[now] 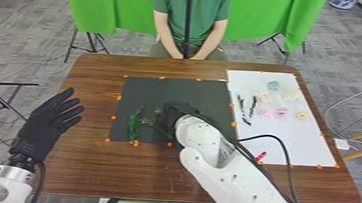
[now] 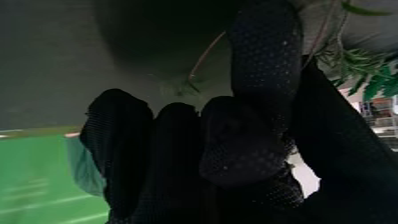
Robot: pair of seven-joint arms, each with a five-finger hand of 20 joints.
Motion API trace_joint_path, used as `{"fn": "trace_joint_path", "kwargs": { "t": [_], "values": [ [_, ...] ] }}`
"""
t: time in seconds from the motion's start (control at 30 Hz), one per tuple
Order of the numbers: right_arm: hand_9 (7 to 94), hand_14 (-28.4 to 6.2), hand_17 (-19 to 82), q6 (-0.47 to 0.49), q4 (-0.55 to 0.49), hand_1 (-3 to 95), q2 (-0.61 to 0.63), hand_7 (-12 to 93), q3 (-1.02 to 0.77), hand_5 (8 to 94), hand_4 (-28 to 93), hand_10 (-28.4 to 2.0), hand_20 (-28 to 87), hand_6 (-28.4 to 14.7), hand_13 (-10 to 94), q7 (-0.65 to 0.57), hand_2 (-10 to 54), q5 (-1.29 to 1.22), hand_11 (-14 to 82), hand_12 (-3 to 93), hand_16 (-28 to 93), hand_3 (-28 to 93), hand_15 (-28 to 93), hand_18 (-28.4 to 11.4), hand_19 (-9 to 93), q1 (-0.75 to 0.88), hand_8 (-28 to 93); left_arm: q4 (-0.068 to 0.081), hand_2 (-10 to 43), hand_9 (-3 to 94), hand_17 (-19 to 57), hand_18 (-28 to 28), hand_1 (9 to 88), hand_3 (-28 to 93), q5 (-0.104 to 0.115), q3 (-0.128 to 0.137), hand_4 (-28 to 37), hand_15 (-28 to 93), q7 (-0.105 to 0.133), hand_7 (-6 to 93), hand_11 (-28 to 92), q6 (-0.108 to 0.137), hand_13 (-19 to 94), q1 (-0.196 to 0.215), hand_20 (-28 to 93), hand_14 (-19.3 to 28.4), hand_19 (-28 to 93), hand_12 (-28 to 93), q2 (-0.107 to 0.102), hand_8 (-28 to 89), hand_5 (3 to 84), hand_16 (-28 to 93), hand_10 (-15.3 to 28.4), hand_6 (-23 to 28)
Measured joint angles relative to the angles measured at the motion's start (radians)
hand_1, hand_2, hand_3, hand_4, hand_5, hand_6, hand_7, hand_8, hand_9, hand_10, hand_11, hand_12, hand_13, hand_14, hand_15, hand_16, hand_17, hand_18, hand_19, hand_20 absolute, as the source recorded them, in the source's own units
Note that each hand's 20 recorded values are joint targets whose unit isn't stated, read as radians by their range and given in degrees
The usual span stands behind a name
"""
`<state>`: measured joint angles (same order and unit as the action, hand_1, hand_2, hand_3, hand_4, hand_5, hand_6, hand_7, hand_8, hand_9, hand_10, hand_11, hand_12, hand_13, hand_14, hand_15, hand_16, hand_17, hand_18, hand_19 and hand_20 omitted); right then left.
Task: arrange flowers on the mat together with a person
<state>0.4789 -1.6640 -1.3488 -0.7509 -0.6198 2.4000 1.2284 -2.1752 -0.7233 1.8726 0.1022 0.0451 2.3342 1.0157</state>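
In the head view my right hand (image 1: 180, 111) is low over the middle of the dark mat (image 1: 173, 87). A leafy green sprig (image 1: 150, 120) lies at its left side, and a long green stem (image 1: 134, 124) rests farther left on the mat. In the right wrist view my right hand (image 2: 244, 145) has its thumb against curled fingers, with thin stems of the leafy sprig (image 2: 351, 62) running in between; the exact contact is partly hidden. My left hand (image 1: 47, 125), fingers straight and spread, is at the table's left edge, away from the mat.
On the right, a white mat (image 1: 291, 140) holds pale and pink flowers (image 1: 281, 112), dark stems (image 1: 251, 107) and a small red item (image 1: 261, 156). Small orange pieces line both mats' edges. My right forearm crosses the near right part of the table (image 1: 147, 175).
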Motion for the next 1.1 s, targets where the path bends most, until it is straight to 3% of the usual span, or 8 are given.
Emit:
{"fn": "trace_joint_path", "kwargs": {
  "t": [0.33,0.6,0.97,1.1],
  "values": [
    [93.7,-5.5,64,0.078,-0.033,27.8,-0.003,44,-0.049,92.4,-18,-5.9,72,2.6,93,-0.007,13.2,-0.054,66.7,28.8,33,75,80,-21.8,93,0.022,-7,-0.002,-6.0,26.3,-8.8,21.2,30.5,67,0.000,0.005,-26.2,25,0.002,14.6,17,0.000,22,0.008,10,13.4,42,19,0.000,-8,30.8,4,10.8,3.3],
    [93.7,-5.2,64,0.074,-0.031,15.8,-0.021,43,-0.060,92.1,-25,-5.9,71,2.5,93,-0.002,22.1,-0.066,66.1,29.3,33,68,80,-21.7,93,0.034,-7,0.000,-6.0,26.4,-8.8,21.2,30.5,67,0.000,0.001,-26.2,25,0.002,14.6,17,0.000,22,0.005,10,13.3,42,19,0.000,-8,30.8,4,10.9,3.2],
    [93.7,-5.4,64,0.090,-0.115,12.3,-0.025,43,-0.103,91.8,-26,-5.9,72,2.1,92,0.004,19.7,-0.064,65.6,29.8,33,66,79,-21.9,93,0.055,-7,-0.002,-5.8,26.3,-8.9,21.3,30.4,67,0.001,0.004,-26.2,25,0.004,14.6,17,0.001,22,0.009,10,13.5,42,19,-0.001,-8,30.9,4,10.8,3.3],
    [92.7,-7.7,57,0.104,-0.174,14.3,-0.006,40,-0.121,88.1,-24,-7.7,67,0.2,88,0.020,17.5,-0.074,58.0,34.5,33,67,78,-23.0,93,0.057,-7,-0.002,-5.7,26.4,-8.9,21.2,30.4,67,0.001,0.006,-26.1,25,0.006,14.5,17,0.002,22,0.013,10,13.4,42,19,0.000,-8,30.9,4,10.9,3.3]
  ]
}}
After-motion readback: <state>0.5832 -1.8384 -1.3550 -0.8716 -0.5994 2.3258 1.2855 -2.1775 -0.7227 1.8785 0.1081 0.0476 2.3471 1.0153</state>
